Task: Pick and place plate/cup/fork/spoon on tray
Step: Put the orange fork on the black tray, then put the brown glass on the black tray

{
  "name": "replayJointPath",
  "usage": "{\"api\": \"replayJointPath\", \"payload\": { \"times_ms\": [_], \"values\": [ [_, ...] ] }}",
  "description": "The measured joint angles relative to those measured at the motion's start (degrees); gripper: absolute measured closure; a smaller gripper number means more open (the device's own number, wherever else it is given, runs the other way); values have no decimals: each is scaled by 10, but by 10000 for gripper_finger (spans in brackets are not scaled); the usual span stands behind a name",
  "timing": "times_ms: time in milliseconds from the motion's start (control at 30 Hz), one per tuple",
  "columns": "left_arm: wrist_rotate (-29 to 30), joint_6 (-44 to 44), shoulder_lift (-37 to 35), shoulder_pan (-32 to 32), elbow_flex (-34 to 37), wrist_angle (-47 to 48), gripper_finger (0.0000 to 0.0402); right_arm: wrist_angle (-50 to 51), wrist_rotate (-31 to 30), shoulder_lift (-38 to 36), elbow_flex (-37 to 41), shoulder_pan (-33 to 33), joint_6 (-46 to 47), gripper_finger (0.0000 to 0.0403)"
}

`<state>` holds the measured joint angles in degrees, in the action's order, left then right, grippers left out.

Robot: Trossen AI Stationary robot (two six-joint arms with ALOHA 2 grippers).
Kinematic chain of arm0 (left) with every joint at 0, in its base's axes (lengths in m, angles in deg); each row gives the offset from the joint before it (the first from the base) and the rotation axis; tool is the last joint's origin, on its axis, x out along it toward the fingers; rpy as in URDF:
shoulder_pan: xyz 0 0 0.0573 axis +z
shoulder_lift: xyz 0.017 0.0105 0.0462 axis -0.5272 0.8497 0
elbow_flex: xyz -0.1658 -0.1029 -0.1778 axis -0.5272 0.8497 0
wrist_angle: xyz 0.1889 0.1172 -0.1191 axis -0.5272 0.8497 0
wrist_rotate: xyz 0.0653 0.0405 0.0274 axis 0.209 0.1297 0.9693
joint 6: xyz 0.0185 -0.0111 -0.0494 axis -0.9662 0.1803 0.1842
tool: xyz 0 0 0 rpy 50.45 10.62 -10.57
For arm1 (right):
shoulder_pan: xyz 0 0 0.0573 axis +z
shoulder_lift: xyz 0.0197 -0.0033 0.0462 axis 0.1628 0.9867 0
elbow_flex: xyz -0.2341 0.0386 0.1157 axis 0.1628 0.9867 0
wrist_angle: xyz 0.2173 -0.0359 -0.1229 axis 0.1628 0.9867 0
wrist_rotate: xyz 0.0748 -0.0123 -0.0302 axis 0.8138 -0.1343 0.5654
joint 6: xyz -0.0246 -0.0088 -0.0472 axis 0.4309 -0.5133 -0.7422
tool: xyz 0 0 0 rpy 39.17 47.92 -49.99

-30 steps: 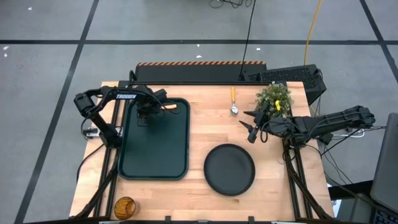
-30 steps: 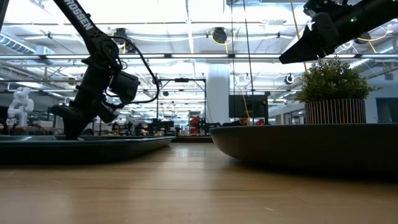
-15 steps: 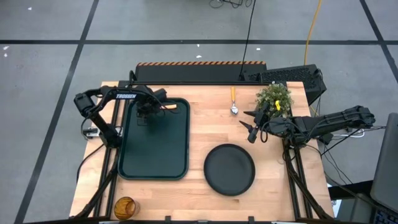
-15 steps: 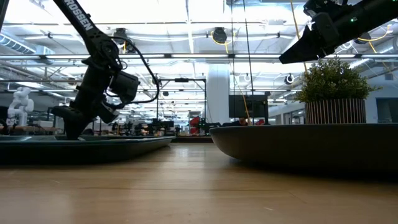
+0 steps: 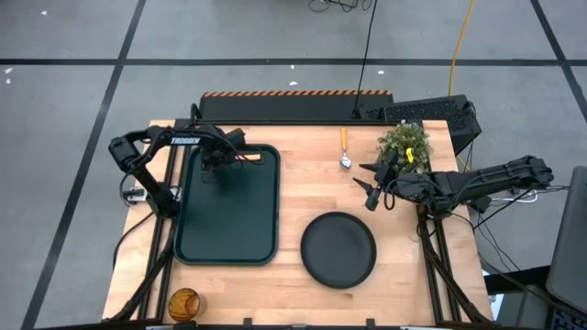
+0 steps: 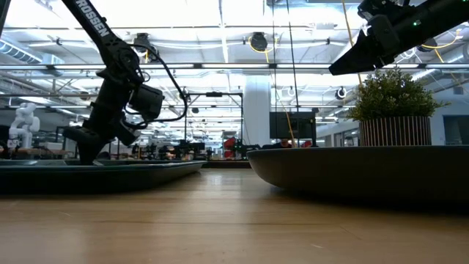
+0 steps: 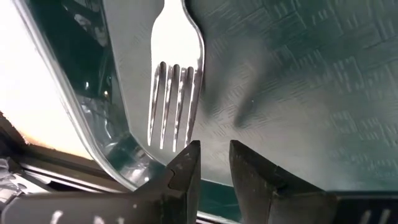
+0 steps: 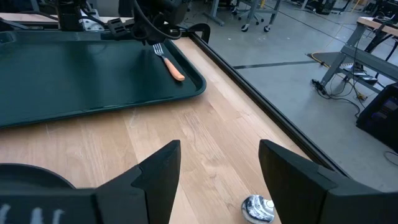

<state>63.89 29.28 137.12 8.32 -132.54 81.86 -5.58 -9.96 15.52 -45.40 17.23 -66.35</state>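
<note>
The fork (image 7: 175, 93) lies flat on the floor of the dark green tray (image 5: 226, 220), by the tray's far rim, with its orange handle (image 5: 253, 158) pointing toward the table's right. My left gripper (image 7: 214, 165) stands just above the tray beyond the tine tips. It points down, with a narrow gap between its fingers, and touches nothing. It also shows in the high view (image 5: 212, 171). My right gripper (image 5: 370, 189) hovers open and empty at the right, between the spoon (image 5: 345, 148) and the dark round plate (image 5: 338, 248). The amber cup (image 5: 185, 305) stands at the near left corner.
A potted plant (image 5: 404, 142) stands at the far right, beside my right arm. Bare wood lies between the tray and the plate. The spoon's bowl (image 8: 258, 208) lies on the wood just ahead of my right gripper.
</note>
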Motion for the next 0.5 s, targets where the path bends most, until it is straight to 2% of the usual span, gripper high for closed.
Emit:
{"api": "replayJointPath", "payload": {
  "times_ms": [167, 333, 500],
  "values": [
    [-4, 41, 0, -9, -1, 11, 314, 0, 0, 0, 0, 0, 0, 190],
    [-7, 122, 0, -36, -18, 31, 314, 0, 0, 0, 0, 0, 0, 190],
    [-63, 187, 0, -77, -54, 58, 314, 0, 0, 0, 0, 0, 0, 190]
  ]
}}
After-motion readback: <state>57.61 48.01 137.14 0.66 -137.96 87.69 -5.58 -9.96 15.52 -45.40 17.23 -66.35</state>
